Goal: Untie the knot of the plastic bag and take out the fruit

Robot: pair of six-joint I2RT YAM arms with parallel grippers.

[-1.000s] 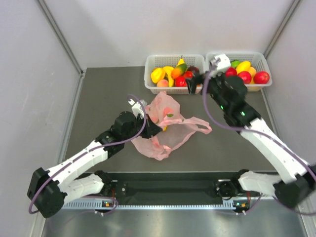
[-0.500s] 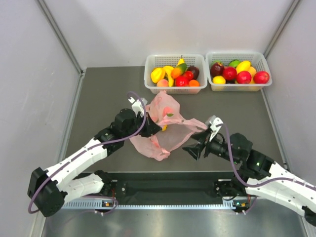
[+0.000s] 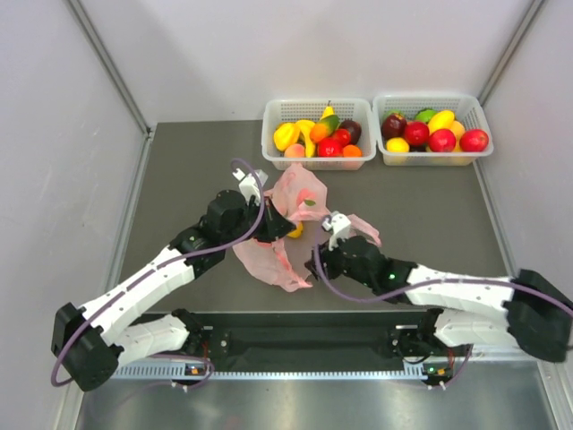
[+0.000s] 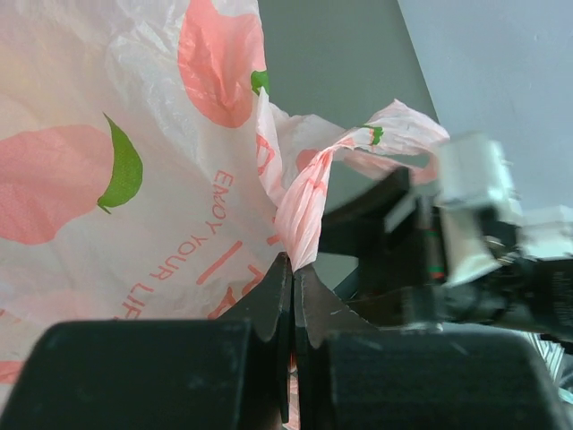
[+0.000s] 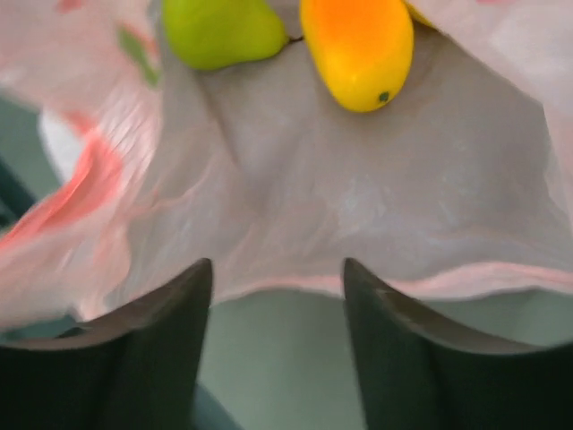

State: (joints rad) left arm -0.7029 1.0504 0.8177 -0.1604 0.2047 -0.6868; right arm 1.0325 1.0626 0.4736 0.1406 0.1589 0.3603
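Note:
The pink plastic bag (image 3: 300, 199) lies mid-table, its mouth facing the near right. My left gripper (image 3: 275, 230) is shut on a bunched strip of the bag's film (image 4: 304, 215), holding the edge up. My right gripper (image 3: 314, 261) is open and empty at the bag's mouth, its fingers (image 5: 161, 331) just short of the pink rim (image 5: 295, 285). Inside the bag the right wrist view shows a green fruit (image 5: 219, 29) and a yellow-orange fruit (image 5: 358, 52). One handle loop (image 3: 363, 228) lies loose just beyond my right gripper. No tied knot shows.
Two white baskets stand at the back: the left one (image 3: 269, 134) and the right one (image 3: 484, 134), both holding several coloured fruits. Grey walls close in the table on both sides. My right arm lies across the near table from the right.
My right arm swung from the far baskets down to the near side, then left to the bag's mouth. My left gripper kept its hold and drew the bag slightly up.

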